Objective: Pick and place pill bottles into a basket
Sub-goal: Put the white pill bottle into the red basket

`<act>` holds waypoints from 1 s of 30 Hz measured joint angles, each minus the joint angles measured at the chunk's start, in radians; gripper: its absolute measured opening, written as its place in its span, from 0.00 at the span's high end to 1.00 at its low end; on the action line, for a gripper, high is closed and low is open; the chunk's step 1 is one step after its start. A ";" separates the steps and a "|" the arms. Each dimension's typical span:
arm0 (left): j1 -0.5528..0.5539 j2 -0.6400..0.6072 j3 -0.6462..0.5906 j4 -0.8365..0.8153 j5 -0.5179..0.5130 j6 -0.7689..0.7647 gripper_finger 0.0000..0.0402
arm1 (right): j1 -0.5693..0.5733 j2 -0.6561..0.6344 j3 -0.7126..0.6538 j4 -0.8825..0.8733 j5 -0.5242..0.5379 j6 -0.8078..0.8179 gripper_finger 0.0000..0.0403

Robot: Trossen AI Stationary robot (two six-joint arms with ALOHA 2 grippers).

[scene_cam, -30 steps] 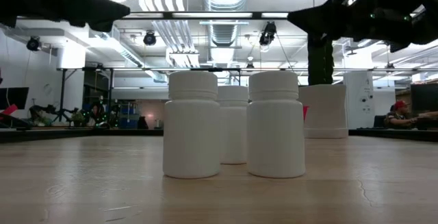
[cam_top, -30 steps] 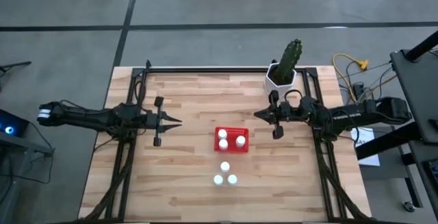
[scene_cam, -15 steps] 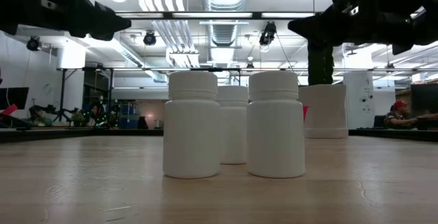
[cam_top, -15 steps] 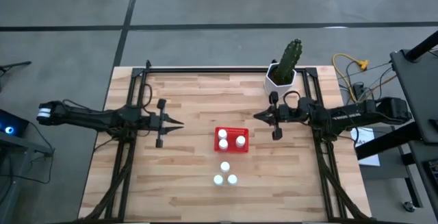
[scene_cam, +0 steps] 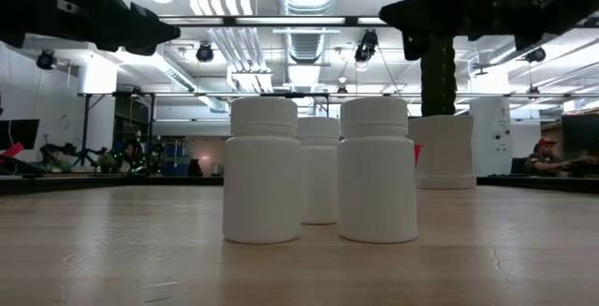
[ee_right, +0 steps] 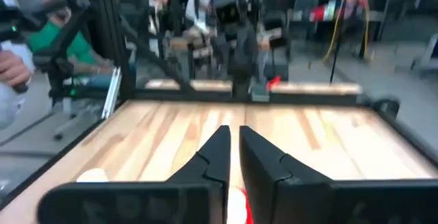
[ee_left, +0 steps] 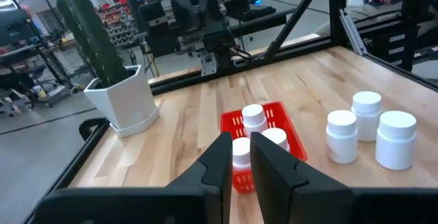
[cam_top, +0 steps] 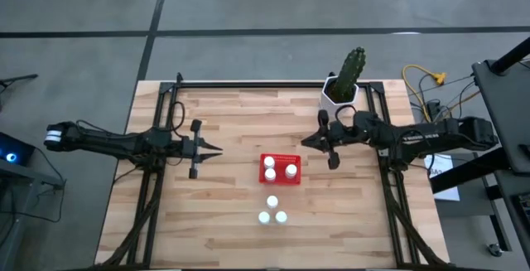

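The red basket (cam_top: 280, 158) stands at mid-table with three white pill bottles (cam_top: 291, 171) upright in it. Three more pill bottles (cam_top: 272, 212) stand on their bases in a tight group nearer the table's front edge; the low view shows this group close up (scene_cam: 263, 170). My left gripper (cam_top: 217, 148) hovers shut and level to the left of the basket, and in its wrist view (ee_left: 238, 142) it points at the basket (ee_left: 230, 122). My right gripper (cam_top: 305, 141) hovers shut above the table, just right of and behind the basket. Neither holds anything.
A white pot with a tall cactus (cam_top: 341, 91) stands at the back right, close behind my right arm. Black frame rails (cam_top: 157, 180) run along the left, right and far edges. A person in a green sleeve (ee_right: 41, 42) sits beyond the table.
My right gripper has risen a little, tipped its fingers upward and edged toward the table's middle, staying shut and empty. The bottles and the basket have kept their places.
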 joint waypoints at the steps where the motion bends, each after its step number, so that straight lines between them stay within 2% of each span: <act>1: 0.000 0.000 0.000 -0.003 0.000 0.000 0.91 | 0.000 0.000 0.024 -0.054 0.000 0.006 0.93; 6: 0.000 0.000 0.000 -0.015 -0.006 0.002 0.91 | 0.005 0.000 0.143 -0.335 0.005 0.013 0.82; 13: 0.000 -0.003 -0.001 -0.018 -0.031 -0.001 0.91 | 0.035 0.000 0.258 -0.549 0.035 0.029 0.60; 17: 0.000 -0.002 -0.001 -0.018 -0.053 -0.002 0.91 | 0.036 0.000 0.282 -0.564 0.035 0.101 0.49; 22: 0.000 -0.002 -0.001 -0.018 -0.054 -0.002 0.91 | 0.039 0.001 0.287 -0.570 0.000 0.208 0.41; 30: 0.000 -0.003 -0.001 -0.018 -0.054 -0.004 0.91 | 0.039 0.008 0.302 -0.550 0.001 0.118 0.38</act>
